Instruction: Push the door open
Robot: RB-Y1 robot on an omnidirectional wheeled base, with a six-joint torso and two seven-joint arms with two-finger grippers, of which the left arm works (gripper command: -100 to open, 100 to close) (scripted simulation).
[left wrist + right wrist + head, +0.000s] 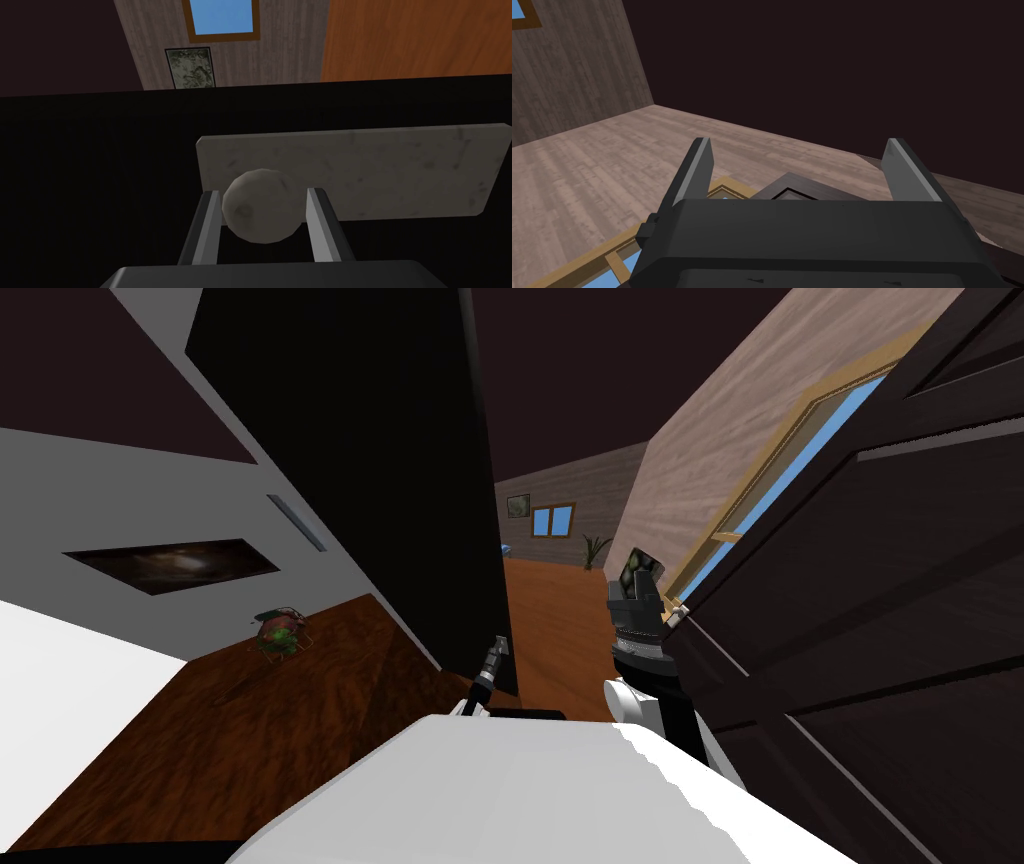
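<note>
The door (400, 488) is a flat black slab ahead of me, its edge running down the middle of the head view. My left gripper (497, 650) is at that edge, low down. In the left wrist view a round grey knob (260, 212) sits on a pale grey plate (375, 170) fixed to the black door face (100, 175). The left gripper (262, 195) is shut on the knob, one finger against each side. My right gripper (640, 568) is raised beside the gap, open (797, 150) and holding nothing.
A dark panelled door leaf (880, 588) stands close on my right, next to the right arm. Through the gap lie an orange floor (550, 618), a far wall with a window (553, 520) and a potted plant (595, 550). A small reddish-green plant (280, 633) sits on the brown floor to the left.
</note>
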